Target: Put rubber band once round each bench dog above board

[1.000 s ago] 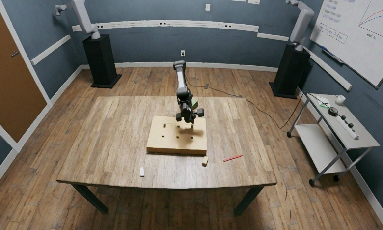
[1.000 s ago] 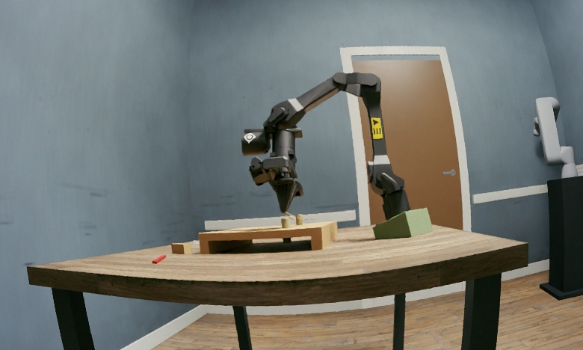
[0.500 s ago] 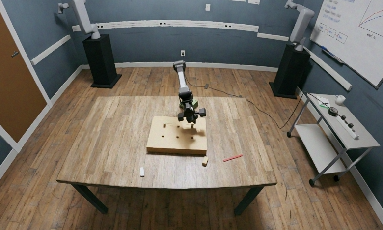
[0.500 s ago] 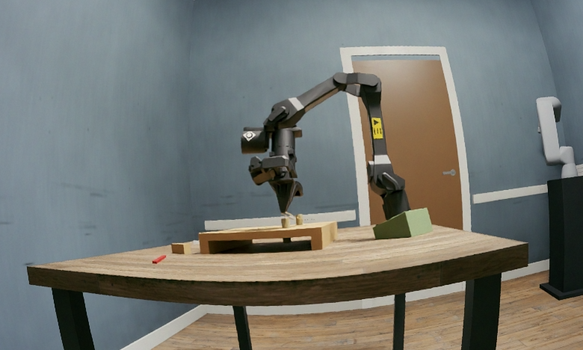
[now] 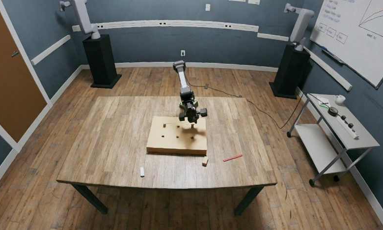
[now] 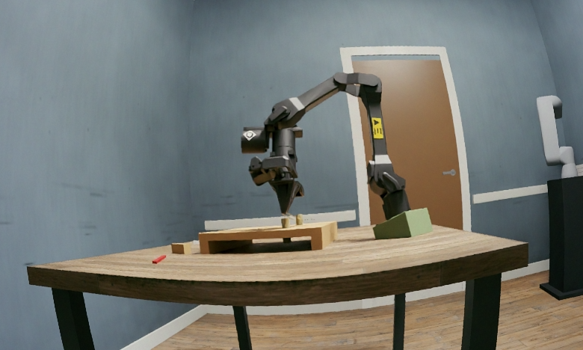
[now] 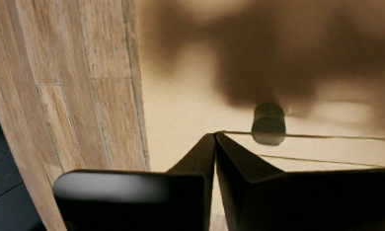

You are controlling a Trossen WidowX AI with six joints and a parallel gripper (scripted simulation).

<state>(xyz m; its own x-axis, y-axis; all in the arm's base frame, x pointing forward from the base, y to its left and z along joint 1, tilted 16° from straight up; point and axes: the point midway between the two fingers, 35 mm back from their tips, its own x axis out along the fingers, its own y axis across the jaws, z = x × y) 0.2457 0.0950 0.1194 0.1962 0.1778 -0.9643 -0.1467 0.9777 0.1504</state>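
The tan board (image 5: 177,135) lies flat on the table, with several holes in its top. Two short bench dogs (image 6: 285,222) (image 6: 299,218) stand well apart on it. My gripper (image 6: 287,211) points straight down just above the nearer dog, over the board's far right part (image 5: 192,123). In the wrist view the fingers (image 7: 215,134) are shut, and the thin rubber band (image 7: 313,136) runs from their tips in two taut strands to the right edge. One strand passes by a shadowed dog (image 7: 269,123). The band's far end is out of view.
A small wooden block (image 5: 205,160), a red stick (image 5: 232,158) and a small white piece (image 5: 142,171) lie on the table in front of the board. The arm's green base block (image 6: 402,223) sits behind the board. A cart (image 5: 333,131) stands to the right of the table.
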